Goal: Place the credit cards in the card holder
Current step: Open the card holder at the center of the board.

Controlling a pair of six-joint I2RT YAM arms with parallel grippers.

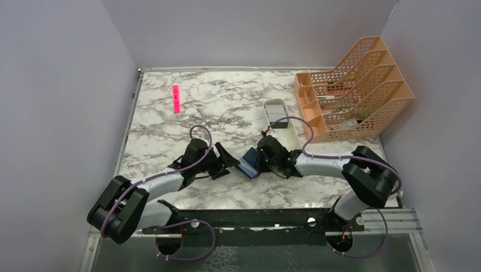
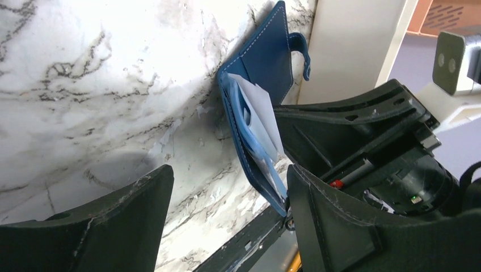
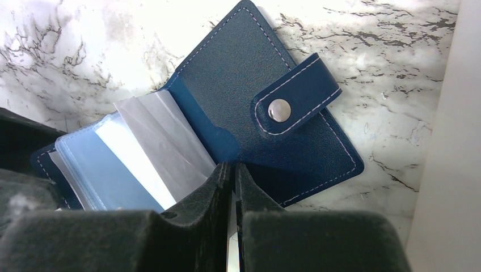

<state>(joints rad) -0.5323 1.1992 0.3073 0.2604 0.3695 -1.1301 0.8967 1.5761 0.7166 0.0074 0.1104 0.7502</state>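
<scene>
Right gripper (image 3: 232,184) is pinched narrow, perhaps on a card (image 3: 231,243), feeding the open wallet (image 3: 283,68). Left gripper (image 2: 227,175) stands wide, ready to brace.

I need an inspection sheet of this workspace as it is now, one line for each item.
Surface: marble-patterned table, white with dark veins.
Job's things: card holder lies open, clear sleeves showing; credit cards not clearly seen.
Clutter: pink marker at the back left; white tray and orange rack at the back right.
Pincers: left pincer open beside the holder; right pincer shut at its inner fold.
Cables: purple cables loop above both arms.
Surroundings: plain pale walls on three sides.
</scene>
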